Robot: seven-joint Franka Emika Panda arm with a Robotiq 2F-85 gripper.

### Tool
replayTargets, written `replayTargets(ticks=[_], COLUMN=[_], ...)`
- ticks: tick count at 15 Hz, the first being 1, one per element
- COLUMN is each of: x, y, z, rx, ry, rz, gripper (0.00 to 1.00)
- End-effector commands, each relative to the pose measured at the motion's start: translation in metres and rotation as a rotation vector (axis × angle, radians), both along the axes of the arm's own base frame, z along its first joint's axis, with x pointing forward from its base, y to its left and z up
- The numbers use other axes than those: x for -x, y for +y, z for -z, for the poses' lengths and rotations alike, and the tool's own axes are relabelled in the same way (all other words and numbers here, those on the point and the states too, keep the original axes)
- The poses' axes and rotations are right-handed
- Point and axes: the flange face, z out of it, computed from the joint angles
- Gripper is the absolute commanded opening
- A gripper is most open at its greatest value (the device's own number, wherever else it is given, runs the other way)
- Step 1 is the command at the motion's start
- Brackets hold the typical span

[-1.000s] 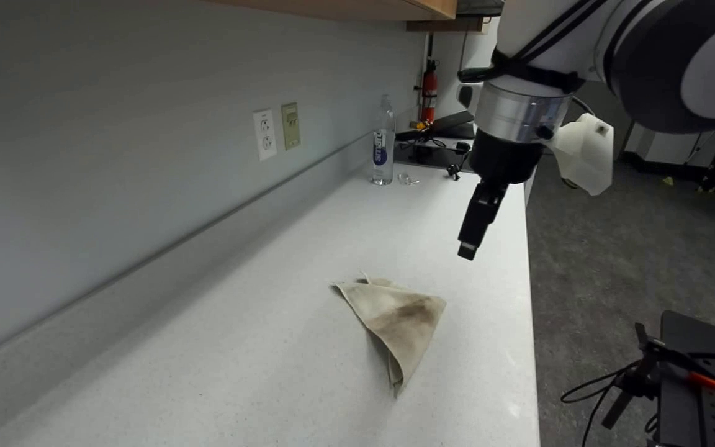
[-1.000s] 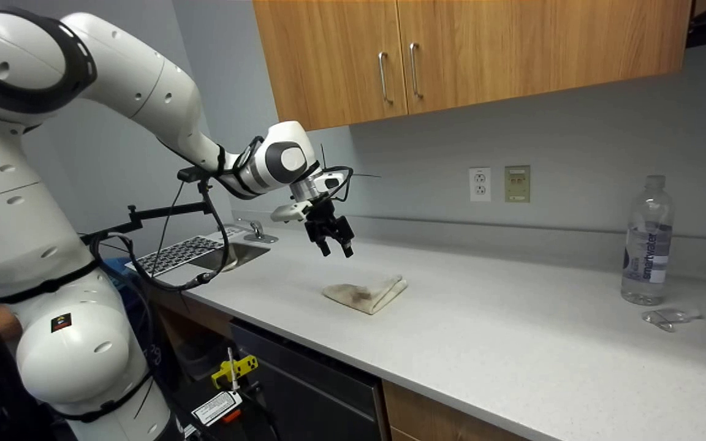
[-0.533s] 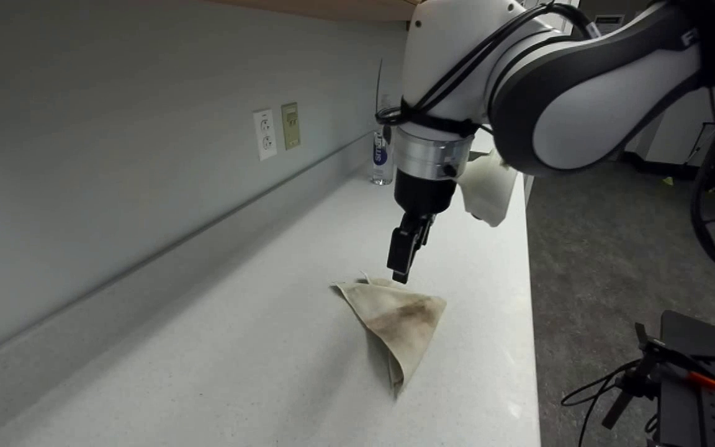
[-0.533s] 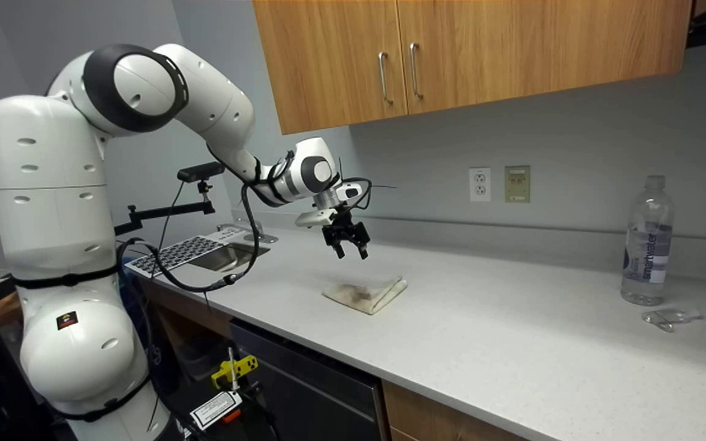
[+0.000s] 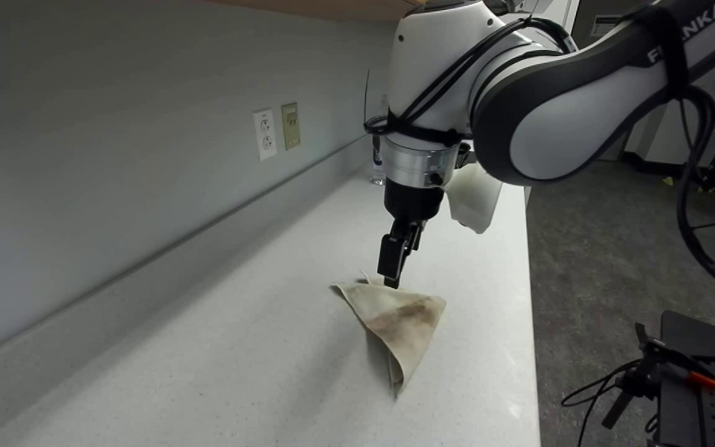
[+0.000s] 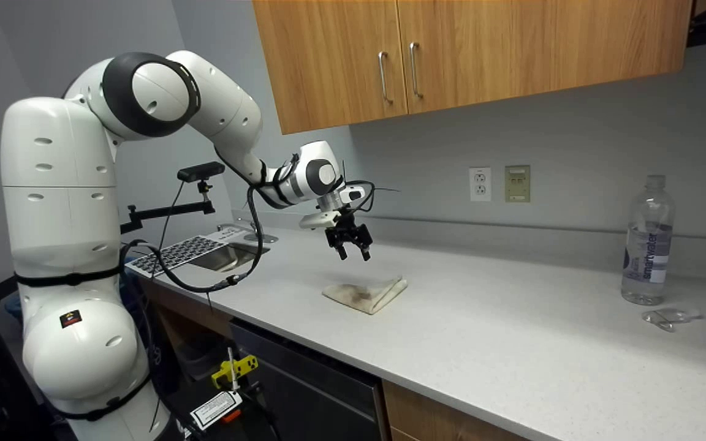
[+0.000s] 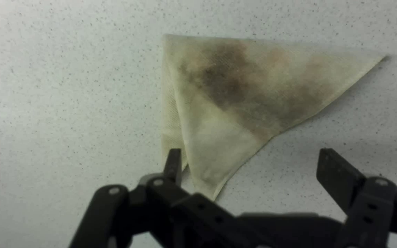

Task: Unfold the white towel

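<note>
Pale speckled countertop (image 6: 482,343) along a grey wall (image 6: 420,165), upper wooden cabinets (image 6: 537,49) across the top of the frame in an exterior view. In that frame we also log a sink (image 6: 224,254) left of centre, a duplex outlet (image 6: 480,184) and a beige wall plate (image 6: 517,184) side by side right of centre, and a smartwater bottle (image 6: 647,251) upright at the right, a clear plastic piece (image 6: 665,317) lying near its base. The Franka arm (image 6: 62,226) stands at the left and reaches toward the centre.

White towel (image 7: 250,89): we find it on the countertop, just below the centre of the frame in both exterior views, folded to a rough triangle with brown blotches on its upper face. In the wrist view it fills the upper middle, one corner pointing right and another down, an under-layer showing along its left edge.

Gripper (image 7: 249,153): directed downward above the countertop, fingers (image 7: 338,175) spread wide apart, holding nothing. In the wrist view one fingertip overlaps the towel's lower left edge; how far above the cloth it sits, we cannot judge well from these angles.
</note>
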Motion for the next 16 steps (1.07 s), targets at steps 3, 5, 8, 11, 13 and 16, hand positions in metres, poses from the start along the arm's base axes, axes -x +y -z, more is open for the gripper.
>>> replayTargets(ticks=[3, 5, 8, 11, 13, 16], x=[-0.016, -0.026, -0.042, -0.058, -0.069, -0.086], y=[0.0, 0.002, 0.008, 0.012, 0.011, 0.004], z=[0.023, 0.031, 0.042, 0.051, 0.058, 0.068], rx=[0.066, 0.09, 0.102, 0.078, 0.067, 0.026], ry=[-0.035, -0.05, -0.069, -0.079, -0.097, -0.12], rz=[0.017, 0.021, 0.038, 0.078, 0.099, 0.113], gripper=[1.0, 1.0, 1.0, 1.0, 1.0, 1.0])
